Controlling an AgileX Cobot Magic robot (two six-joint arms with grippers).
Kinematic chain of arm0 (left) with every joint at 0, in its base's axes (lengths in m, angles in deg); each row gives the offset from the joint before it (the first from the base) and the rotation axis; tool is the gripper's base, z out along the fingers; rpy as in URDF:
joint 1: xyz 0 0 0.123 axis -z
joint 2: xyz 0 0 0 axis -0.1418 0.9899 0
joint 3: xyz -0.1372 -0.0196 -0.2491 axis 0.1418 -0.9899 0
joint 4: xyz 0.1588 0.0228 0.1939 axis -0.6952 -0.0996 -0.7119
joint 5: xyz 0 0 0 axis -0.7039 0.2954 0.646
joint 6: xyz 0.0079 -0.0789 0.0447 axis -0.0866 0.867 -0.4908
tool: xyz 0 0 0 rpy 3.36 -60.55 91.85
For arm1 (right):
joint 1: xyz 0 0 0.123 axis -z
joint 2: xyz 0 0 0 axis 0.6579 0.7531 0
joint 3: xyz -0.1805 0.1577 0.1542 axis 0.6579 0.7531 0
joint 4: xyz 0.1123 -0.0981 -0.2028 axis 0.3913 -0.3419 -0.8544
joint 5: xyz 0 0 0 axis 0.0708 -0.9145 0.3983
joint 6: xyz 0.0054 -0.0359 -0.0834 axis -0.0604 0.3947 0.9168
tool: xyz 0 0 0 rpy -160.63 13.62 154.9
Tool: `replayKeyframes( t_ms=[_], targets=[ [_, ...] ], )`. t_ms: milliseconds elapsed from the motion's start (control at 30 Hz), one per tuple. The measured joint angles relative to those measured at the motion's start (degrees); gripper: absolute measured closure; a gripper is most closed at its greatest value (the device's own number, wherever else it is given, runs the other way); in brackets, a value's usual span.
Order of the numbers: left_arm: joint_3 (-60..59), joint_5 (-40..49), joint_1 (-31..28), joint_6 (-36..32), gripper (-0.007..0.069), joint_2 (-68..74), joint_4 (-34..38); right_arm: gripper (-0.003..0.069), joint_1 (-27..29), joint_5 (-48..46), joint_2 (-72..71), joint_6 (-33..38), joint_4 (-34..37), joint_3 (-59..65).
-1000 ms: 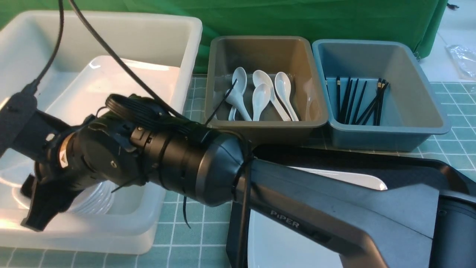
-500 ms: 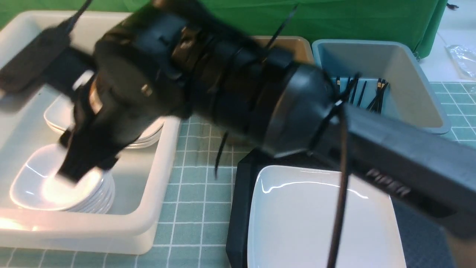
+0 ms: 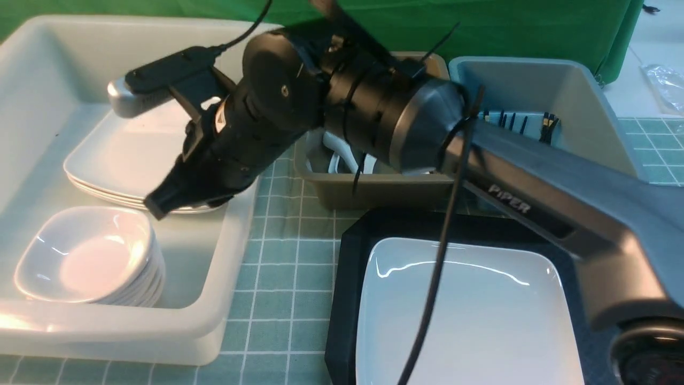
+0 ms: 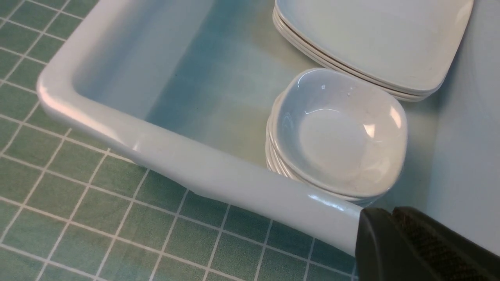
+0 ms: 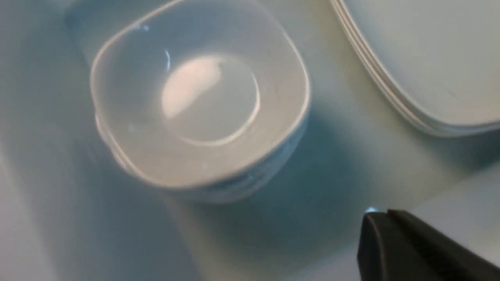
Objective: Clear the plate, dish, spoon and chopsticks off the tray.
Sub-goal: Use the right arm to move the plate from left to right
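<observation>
White dish (image 3: 85, 256) tops the stack (image 3: 152, 286) in the bin (image 3: 235, 251), lower left, nested to save room. My right fingers (image 3: 163, 200) hang over it, closed. Plate (image 3: 481, 321) lies on tray (image 3: 347, 267), lower centre.

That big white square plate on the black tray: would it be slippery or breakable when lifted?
Probably slippery: the plate shows sharp glossy highlights. Likely stiff and breakable, since it resembles glazed ceramic. It lies flat in the tray, so probably only its rim offers a grip.
</observation>
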Motion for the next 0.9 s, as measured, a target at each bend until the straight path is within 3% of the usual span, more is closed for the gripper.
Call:
replayKeyframes(
  t_ms=[167,300,500,633,667,800,900],
  targets=[
    [0.0,0.24,0.0,-5.09,0.0608,0.0,4.74,0.064,4.23,-15.51,-7.29,-2.08,-8.6,0.88],
    [0.0,0.24,-0.02,-10.22,0.0608,0.0,11.65,0.064,11.15,-15.63,-16.8,-3.32,-10.25,7.64],
    [-1.29,-1.13,-0.02,-17.37,0.0608,0.21,24.37,0.0638,24.64,-14.53,-32.6,-6.66,-10.6,31.95],
    [-2.22,-1.64,-0.02,-24.05,0.0608,2.97,34.87,0.0609,32.46,-6.23,-39.97,-9.31,-8.23,51.99],
    [-2.22,-1.64,-0.02,-26.2,0.0608,4.87,37.31,0.0557,35.77,-0.9,-41.63,-9.31,-5.48,59.7],
    [-2.22,-1.65,-0.02,-31.93,0.0621,12.6,43.14,0.033,39.83,9.73,-40.55,-8.31,-1.91,72.72],
    [-2.22,-1.81,0.97,-35.01,0.0624,17.04,46.46,0.0235,40.25,14.16,-37.67,-8.18,-1.52,75.84]
  ],
)
